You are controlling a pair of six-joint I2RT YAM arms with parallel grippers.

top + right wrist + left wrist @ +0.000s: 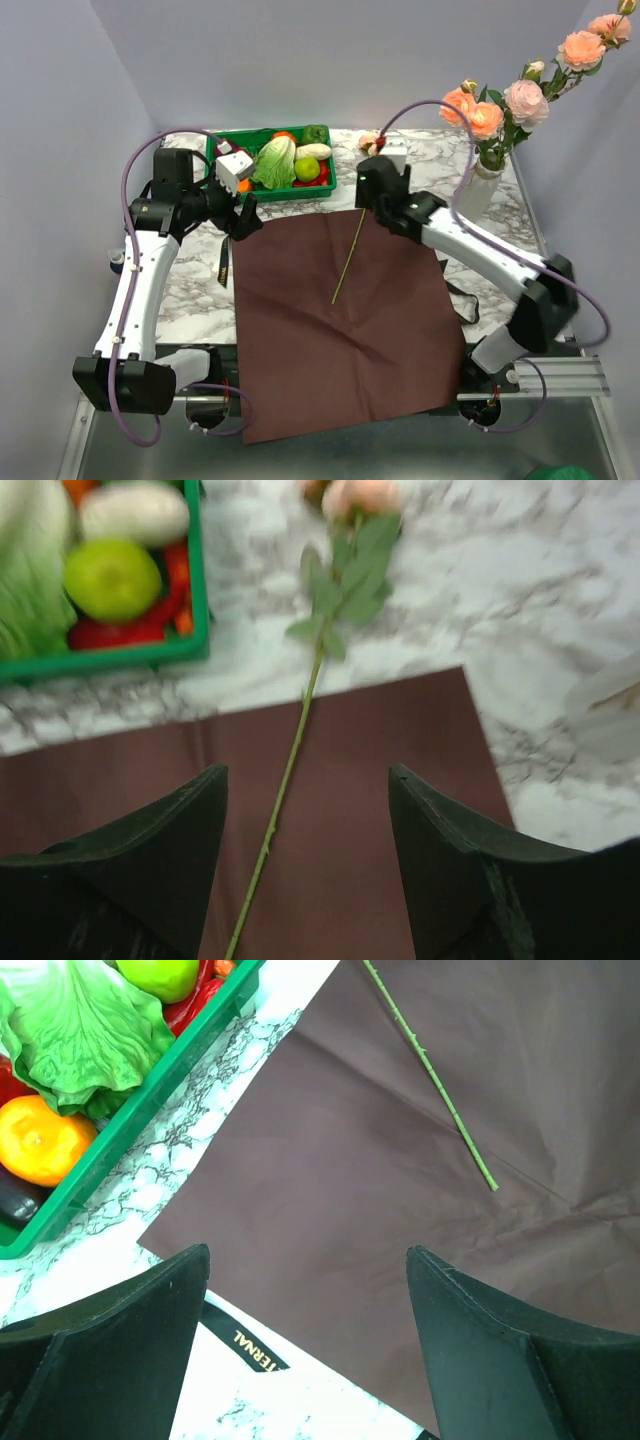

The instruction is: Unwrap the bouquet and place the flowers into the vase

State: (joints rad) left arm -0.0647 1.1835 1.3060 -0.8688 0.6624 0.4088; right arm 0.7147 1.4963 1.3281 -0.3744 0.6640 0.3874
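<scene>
where the bouquet is concerned, it is found unwrapped: the dark red wrapping paper is spread flat on the marble table, reaching from the middle of the table to its near edge. one loose flower is left lying on the far part of the paper. its thin green stem is laid diagonally across the sheet, while its leaves and peach-pink bloom rest on the bare marble just past the far edge. the black ribbon with gold lettering is noted on the table beside the left edge of the paper.

the off-white vase is stood upright at the far right of the table, well apart from the loose flower. several peach-pink flowers are already held in it, their stems leaning up and to the right.

the left gripper is positioned over the far left corner of the paper. its jaws are spread wide and nothing is gripped. the right gripper is positioned over the far edge of the paper, with the stem seen below, between its fingers. its jaws are parted and nothing is held; contact with the stem is not seen.

a green tray of vegetables is set at the far left, just beyond the paper.
</scene>
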